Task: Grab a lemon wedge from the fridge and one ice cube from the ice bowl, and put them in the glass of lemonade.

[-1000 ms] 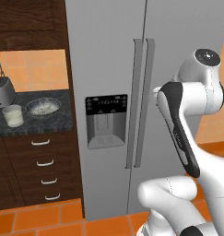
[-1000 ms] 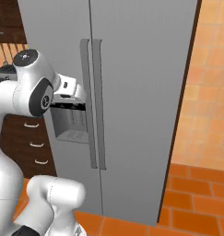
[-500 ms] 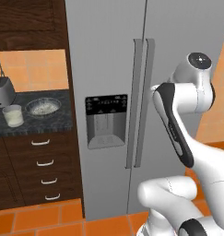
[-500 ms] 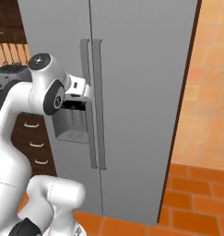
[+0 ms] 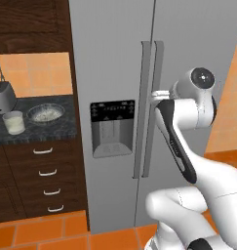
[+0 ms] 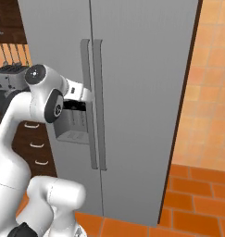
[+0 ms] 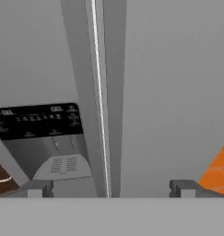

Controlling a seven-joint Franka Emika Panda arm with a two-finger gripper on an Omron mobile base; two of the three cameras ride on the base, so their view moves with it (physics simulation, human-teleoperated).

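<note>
The grey two-door fridge (image 5: 115, 58) stands shut, its long handles (image 5: 150, 107) side by side at the middle seam. My gripper (image 7: 111, 189) is open, its fingertips (image 7: 39, 188) spread to either side of the handles (image 7: 102, 92), still well short of the doors. In the base views the hand (image 5: 156, 93) sits some way short of the handles, level with the black dispenser panel (image 5: 112, 111). The glass of lemonade (image 5: 13, 122) and the ice bowl (image 5: 44, 113) stand on the dark counter at left. The lemon wedge is hidden behind the shut doors.
A toaster (image 5: 3, 95) stands behind the glass at the counter's back. Dark wood drawers (image 5: 44, 171) run below the counter (image 5: 56, 128), and dark cabinets hang above. Orange tiles cover the floor (image 6: 192, 203) and the wall right of the fridge (image 6: 146, 92).
The arm has swung the hand closer to the fridge's handles. The doors, glass and bowl have not moved.
</note>
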